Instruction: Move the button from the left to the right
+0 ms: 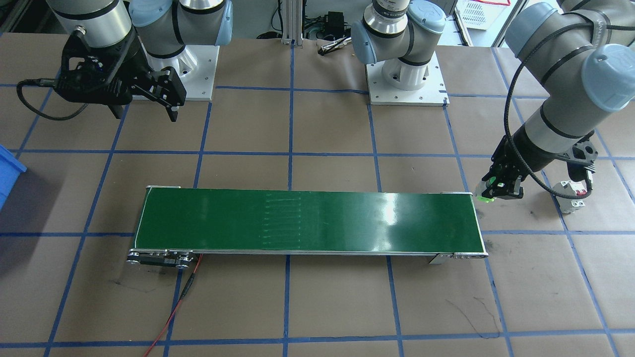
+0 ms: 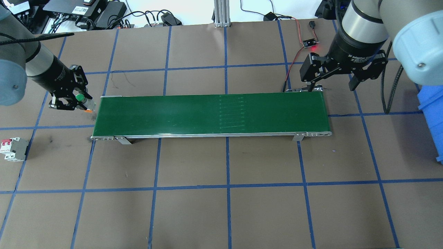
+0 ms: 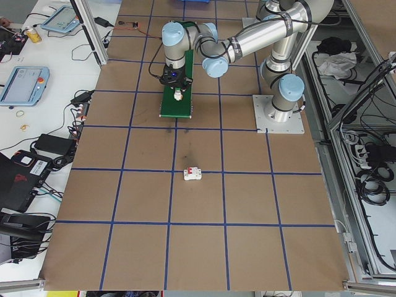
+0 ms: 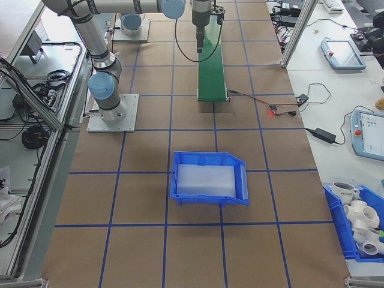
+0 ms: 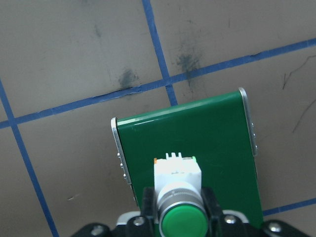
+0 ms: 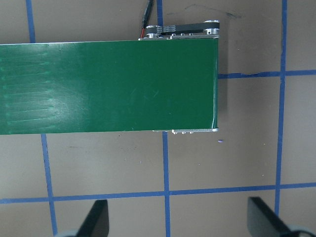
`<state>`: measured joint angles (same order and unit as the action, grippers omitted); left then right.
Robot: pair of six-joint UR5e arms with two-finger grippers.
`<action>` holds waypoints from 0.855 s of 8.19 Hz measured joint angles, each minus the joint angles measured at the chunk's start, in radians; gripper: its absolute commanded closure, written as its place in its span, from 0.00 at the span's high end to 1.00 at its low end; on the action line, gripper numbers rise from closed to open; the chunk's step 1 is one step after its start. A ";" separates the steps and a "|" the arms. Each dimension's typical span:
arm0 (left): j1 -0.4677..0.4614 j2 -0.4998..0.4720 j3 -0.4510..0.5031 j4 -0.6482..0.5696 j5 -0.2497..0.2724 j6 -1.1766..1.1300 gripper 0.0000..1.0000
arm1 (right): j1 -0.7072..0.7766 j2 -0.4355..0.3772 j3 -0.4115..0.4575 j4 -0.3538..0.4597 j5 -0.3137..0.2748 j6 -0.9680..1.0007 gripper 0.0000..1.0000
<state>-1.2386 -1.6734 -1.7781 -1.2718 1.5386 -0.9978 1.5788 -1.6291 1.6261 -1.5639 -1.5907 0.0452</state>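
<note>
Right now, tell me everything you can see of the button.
The button is a small push-button switch: round green cap, silvery collar, white body with a light-green base end. The left gripper is shut on it, fingers clamping the collar from both sides. It lies tilted, cap toward the wrist camera, held above the table just off the left end of the green conveyor belt, touching nothing but the fingers.

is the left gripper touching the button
Touching. The left wrist view shows the left gripper with its fingers pressed against both sides of the button, no gap.
</note>
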 measured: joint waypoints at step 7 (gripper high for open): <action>-0.009 -0.079 -0.107 0.173 -0.005 -0.131 0.15 | 0.001 0.000 0.001 0.002 0.000 0.002 1.00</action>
<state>-1.2473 -1.7523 -1.8848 -1.0989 1.5341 -1.1292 1.5799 -1.6291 1.6275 -1.5616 -1.5907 0.0476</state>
